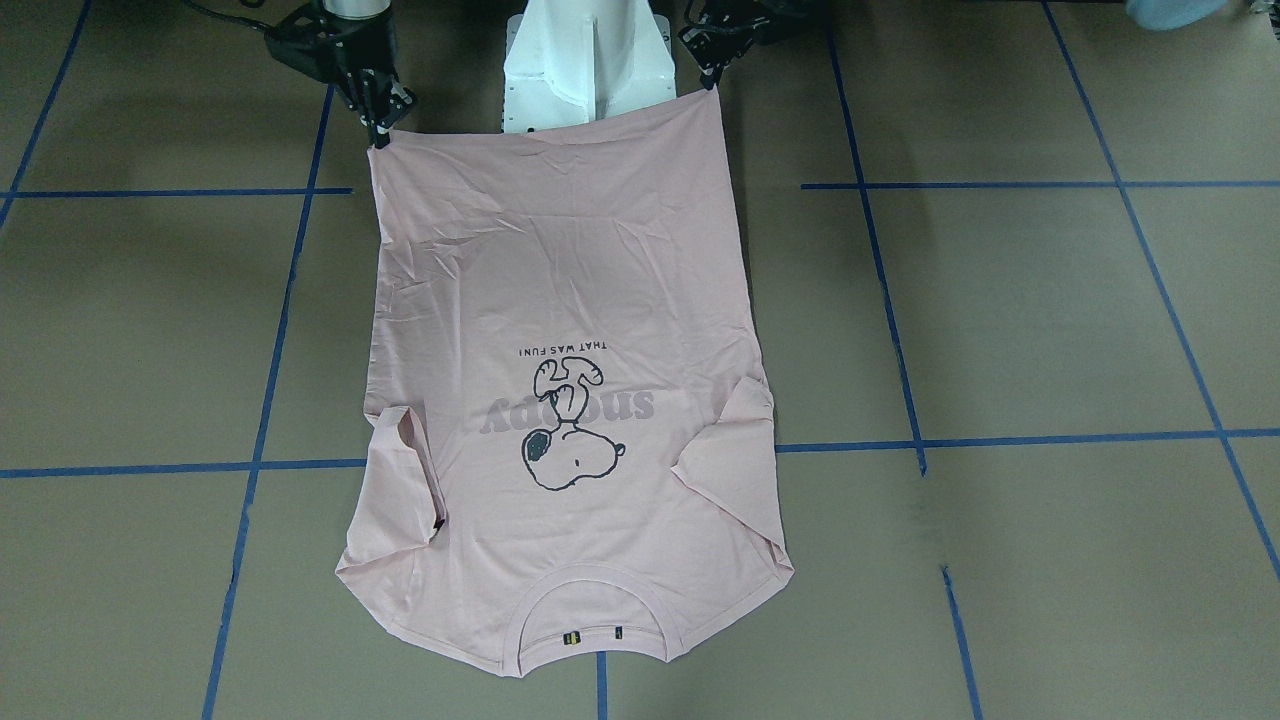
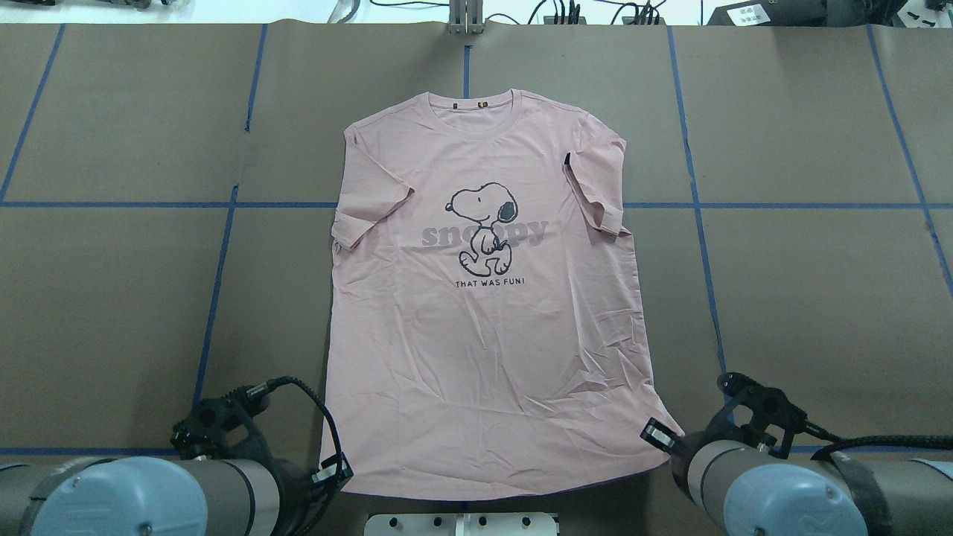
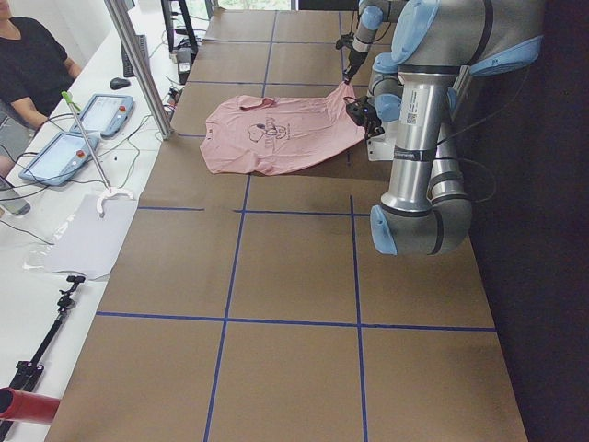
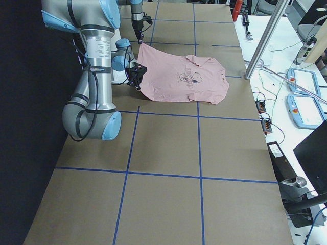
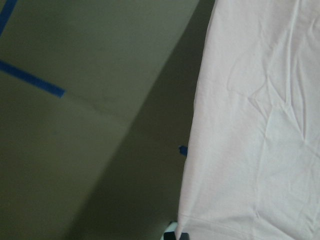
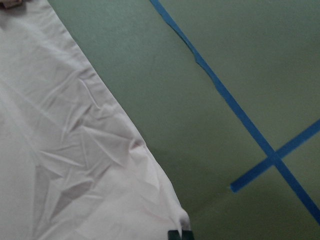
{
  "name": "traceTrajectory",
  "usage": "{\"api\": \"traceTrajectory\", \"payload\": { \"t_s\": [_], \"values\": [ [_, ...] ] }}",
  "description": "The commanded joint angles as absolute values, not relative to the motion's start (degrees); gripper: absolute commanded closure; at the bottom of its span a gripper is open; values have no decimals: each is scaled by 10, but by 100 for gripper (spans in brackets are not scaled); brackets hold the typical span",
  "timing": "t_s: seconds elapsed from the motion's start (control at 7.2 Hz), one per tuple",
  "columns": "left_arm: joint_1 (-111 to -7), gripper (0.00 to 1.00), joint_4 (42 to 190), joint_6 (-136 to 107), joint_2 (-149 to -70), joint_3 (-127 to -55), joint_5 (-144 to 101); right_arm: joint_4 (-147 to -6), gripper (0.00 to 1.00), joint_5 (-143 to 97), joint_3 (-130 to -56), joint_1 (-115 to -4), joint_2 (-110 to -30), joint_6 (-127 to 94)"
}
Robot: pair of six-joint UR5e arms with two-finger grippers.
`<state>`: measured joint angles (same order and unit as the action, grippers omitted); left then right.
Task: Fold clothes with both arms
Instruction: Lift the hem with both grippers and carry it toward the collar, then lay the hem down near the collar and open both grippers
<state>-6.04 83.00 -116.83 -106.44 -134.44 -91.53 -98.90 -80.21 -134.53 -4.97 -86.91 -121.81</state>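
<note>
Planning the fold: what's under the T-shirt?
Brown table paper and blue tape lines run under the T-shirt; anything beneath is hidden. The left end effector and right end effector grip its hem corners.

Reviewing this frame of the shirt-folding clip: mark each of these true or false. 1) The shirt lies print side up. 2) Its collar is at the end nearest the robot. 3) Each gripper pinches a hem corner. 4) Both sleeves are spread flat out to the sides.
1) The T-shirt lies print side up. True.
2) The collar is at the end nearest the robot. False: the hem is nearest the robot, and the collar is at the far end.
3) The left gripper and the right gripper each pinch a hem corner. True.
4) Both sleeves are spread flat out to the sides. False: both are folded in over the body of the shirt.
</note>
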Motion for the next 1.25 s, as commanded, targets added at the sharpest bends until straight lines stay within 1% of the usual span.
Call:
{"api": "traceTrajectory", "payload": {
  "t_s": [0.0,0.14,0.28,0.42,0.69,0.83,0.97,1.11],
  "values": [
    [-173,100,827,-1052,-1115,-1312,-918,-990,100,-806,-1303,-158,-780,-1110],
    [-222,100,836,-1018,-1122,-1257,-916,-985,100,-832,-1226,-221,-724,-1047],
    [-262,100,877,-960,-1146,-1184,-914,-984,100,-864,-1150,-282,-670,-991],
    [-303,100,948,-942,-1159,-1105,-913,-983,100,-874,-1080,-331,-636,-930],
    [-363,100,1069,-900,-1222,-934,-910,-979,100,-876,-894,-402,-524,-849],
    [-378,100,1102,-876,-1247,-885,-882,-927,100,-883,-821,-430,-493,-826],
    [-388,100,1127,-859,-1253,-850,-861,-875,100,-913,-760,-447,-476,-805],
    [-398,100,1139,-841,-1257,-848,-857,-861,100,-916,-718,-453,-445,-795]
  ]
}}
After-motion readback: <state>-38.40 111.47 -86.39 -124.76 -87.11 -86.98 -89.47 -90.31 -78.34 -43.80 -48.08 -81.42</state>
